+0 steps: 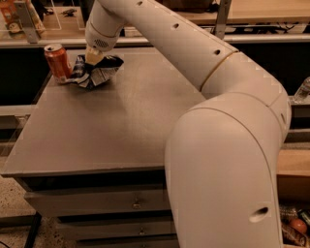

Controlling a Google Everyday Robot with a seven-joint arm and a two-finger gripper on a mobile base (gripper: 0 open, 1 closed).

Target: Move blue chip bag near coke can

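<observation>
Orange-red with a silver top, the can (58,62) stands upright near the far left corner of the tabletop (121,131). Just to its right lies the chip bag (99,73), a crumpled dark blue thing with white and silvery patches. It rests on the grey surface, and its left edge comes right up to the foot of the can; from where I stand I cannot say whether the two actually touch.

Down on the top of the bag sits the claw (94,56), a pale yellowish tip showing under the round white wrist. The wrist hides most of it, so I cannot tell whether the claw is pinching the bag or merely resting against it.

From the wrist the white arm (193,53) slopes across the back of the tabletop to the right, past a thin gold ring at a joint. It then swells into a big rounded section that fills the near right side of the view. Below the front edge of the tabletop runs a stack of grey drawers (97,203), and a wooden shelf (261,12) lines the wall behind.
</observation>
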